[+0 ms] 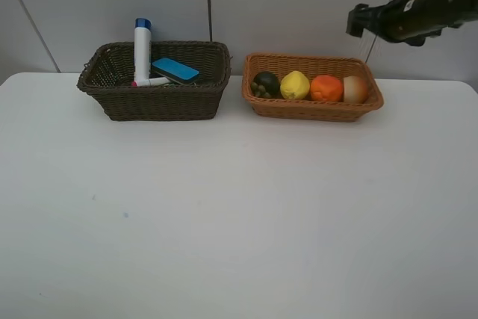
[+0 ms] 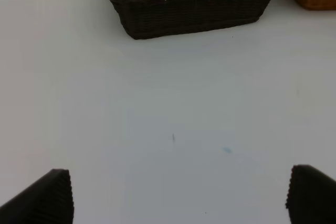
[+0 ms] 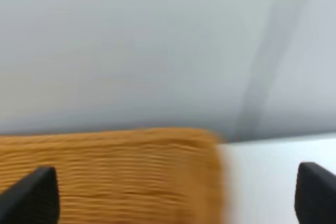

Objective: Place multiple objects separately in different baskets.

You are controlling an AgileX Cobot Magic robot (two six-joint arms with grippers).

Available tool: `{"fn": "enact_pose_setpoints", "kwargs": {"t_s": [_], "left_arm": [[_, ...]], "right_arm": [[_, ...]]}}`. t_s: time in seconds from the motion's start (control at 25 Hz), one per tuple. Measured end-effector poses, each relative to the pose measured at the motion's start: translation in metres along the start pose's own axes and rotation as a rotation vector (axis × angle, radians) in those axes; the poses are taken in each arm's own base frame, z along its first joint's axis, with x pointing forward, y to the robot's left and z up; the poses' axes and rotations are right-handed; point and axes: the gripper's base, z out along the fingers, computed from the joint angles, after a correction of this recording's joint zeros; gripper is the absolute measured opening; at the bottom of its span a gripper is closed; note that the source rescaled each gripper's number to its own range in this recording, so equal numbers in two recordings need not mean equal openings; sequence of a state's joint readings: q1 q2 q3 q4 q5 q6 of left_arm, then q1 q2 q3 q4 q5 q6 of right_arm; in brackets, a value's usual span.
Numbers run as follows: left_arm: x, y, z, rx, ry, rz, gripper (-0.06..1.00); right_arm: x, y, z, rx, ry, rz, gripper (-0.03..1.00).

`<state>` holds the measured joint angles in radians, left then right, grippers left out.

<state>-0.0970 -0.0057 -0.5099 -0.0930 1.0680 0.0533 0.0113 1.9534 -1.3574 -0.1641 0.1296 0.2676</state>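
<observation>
— Where do the objects sit?

— The dark brown basket (image 1: 157, 102) stands on the white table (image 1: 239, 222), left of the light orange-tan basket (image 1: 310, 106). In the brown one the white blue-capped tube (image 1: 142, 50) stands upright, the eraser block (image 1: 175, 70) lies blue side up, and the white-pink marker (image 1: 151, 81) lies beside the tube's foot.

— And the fruit?

— In a row in the tan basket: mangosteen (image 1: 265, 84), lemon (image 1: 294, 85), orange (image 1: 326, 88), peach (image 1: 355, 89).

— The grippers?

— The right gripper (image 1: 358, 20) hangs high above the tan basket's right end, fingers wide apart, empty; its wrist view is blurred. The left gripper (image 2: 178, 198) hovers over bare table in front of the brown basket, fingers spread, holding nothing.
</observation>
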Motion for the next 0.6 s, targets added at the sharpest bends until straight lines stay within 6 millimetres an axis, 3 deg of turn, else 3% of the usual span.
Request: {"fn": "enact_pose_setpoints", "kwargs": {"t_s": [0.12,0.24,0.4,0.6], "left_arm": [[0.0,0.0,0.0,0.0,0.0,0.0,1.0],[0.0,0.0,0.0,0.0,0.0,0.0,1.0],[0.0,0.0,0.0,0.0,0.0,0.0,1.0],[0.0,0.0,0.0,0.0,0.0,0.0,1.0]], "right_arm": [[0.005,-0.049,-0.003,0.106,0.093,0.101,1.0],[0.015,-0.072,-0.007,0.167,0.202,0.135,1.0],[0.019,-0.071,-0.026,0.191,0.281,0.115,1.0],[0.034,-0.055,-0.085,0.176,0.295,0.092,1.0]]}}
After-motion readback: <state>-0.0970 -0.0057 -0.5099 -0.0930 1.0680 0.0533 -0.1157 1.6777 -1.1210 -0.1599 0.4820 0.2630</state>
